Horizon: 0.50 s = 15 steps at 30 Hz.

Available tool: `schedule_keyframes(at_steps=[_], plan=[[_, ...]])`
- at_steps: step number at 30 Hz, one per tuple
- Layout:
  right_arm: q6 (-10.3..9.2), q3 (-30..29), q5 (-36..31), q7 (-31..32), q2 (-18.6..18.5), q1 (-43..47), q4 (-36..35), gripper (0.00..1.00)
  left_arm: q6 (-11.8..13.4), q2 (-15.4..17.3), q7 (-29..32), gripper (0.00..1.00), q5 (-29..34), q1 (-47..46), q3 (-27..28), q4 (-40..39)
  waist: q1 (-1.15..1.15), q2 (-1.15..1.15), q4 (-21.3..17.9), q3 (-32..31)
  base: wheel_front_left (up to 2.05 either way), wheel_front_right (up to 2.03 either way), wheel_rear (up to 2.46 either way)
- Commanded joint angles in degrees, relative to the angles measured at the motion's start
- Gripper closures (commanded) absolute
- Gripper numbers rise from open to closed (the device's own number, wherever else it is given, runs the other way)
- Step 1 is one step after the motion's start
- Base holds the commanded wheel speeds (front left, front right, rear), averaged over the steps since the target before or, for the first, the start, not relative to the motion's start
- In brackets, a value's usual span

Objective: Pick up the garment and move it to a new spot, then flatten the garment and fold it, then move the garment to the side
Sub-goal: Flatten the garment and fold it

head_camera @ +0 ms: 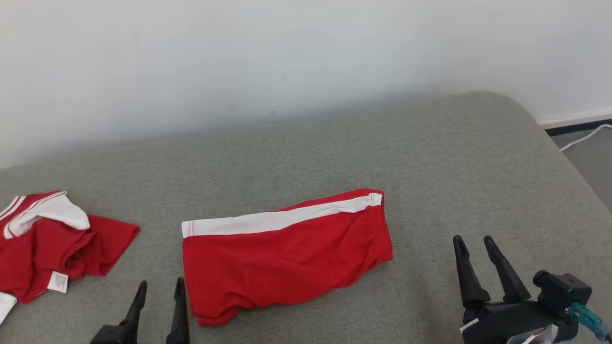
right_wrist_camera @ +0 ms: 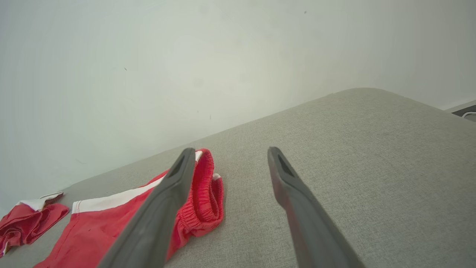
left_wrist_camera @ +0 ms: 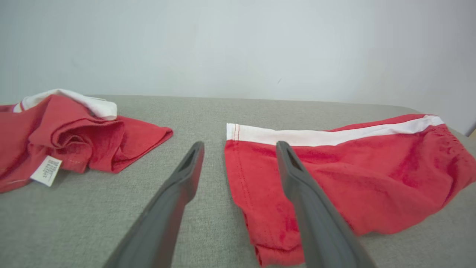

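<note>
The red shorts (head_camera: pixel 287 253) lie flat in the middle of the grey upholstered surface (head_camera: pixel 454 157). Their long axis runs roughly 9 to 3 o'clock in the head view, with the leg hem at 9 and the elastic waistband at 3. The white stripe lies along the far edge. The left claw (head_camera: pixel 161 283) hovers with its fingers apart and nothing between them. The hem corner is just beside it at about 1 o'clock, so this arm looks the nearer one. The right claw (head_camera: pixel 473 240) is also spread and empty, with the waistband off at its 9 o'clock, clearly apart. A crumpled red and white shirt (head_camera: pixel 52 243) sits at the left claw's 10 o'clock. To me the shorts look ready for shifting aside
</note>
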Motion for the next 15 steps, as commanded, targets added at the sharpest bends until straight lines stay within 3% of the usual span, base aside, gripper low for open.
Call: schedule_keyframes(at_steps=[1, 15], plan=[[0.05, -0.23, -0.70, -0.41, -0.01, 0.57, -0.07, 0.00, 0.35, 0.11, -0.13, 0.00, 1.02, 1.27, 0.37, -0.54, 0.00, -0.01, 0.58, -0.31, 0.00, 0.00, 0.00], [0.05, -5.47, -7.18, -0.91, 0.48, 2.91, 0.38, 0.00, 1.96, 1.07, -0.13, 0.00, 4.41, 8.73, 6.35, -7.75, 0.00, -0.01, 4.15, -2.30, 0.00, 0.00, 0.00]])
